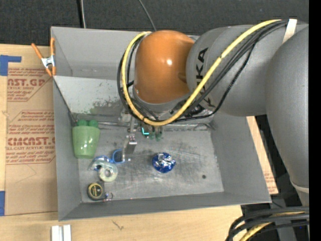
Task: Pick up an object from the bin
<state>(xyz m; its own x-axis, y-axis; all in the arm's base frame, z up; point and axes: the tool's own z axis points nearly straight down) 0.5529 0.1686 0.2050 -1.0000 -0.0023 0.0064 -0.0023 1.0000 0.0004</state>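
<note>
The gripper [130,149] hung low at mid-frame in the bin [196,153], just beside a small blue piece [118,156]. Whether it was wide or narrow could not be told. The white ring [107,172] close by might snag and spoil a grasp.

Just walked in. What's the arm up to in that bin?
The arm has its gripper low in the grey bin, next to a small blue piece beside a pale ring. I see nothing held. A green cup lies at the left, a blue-and-white lump to the right, a dark disc near the front corner.
</note>
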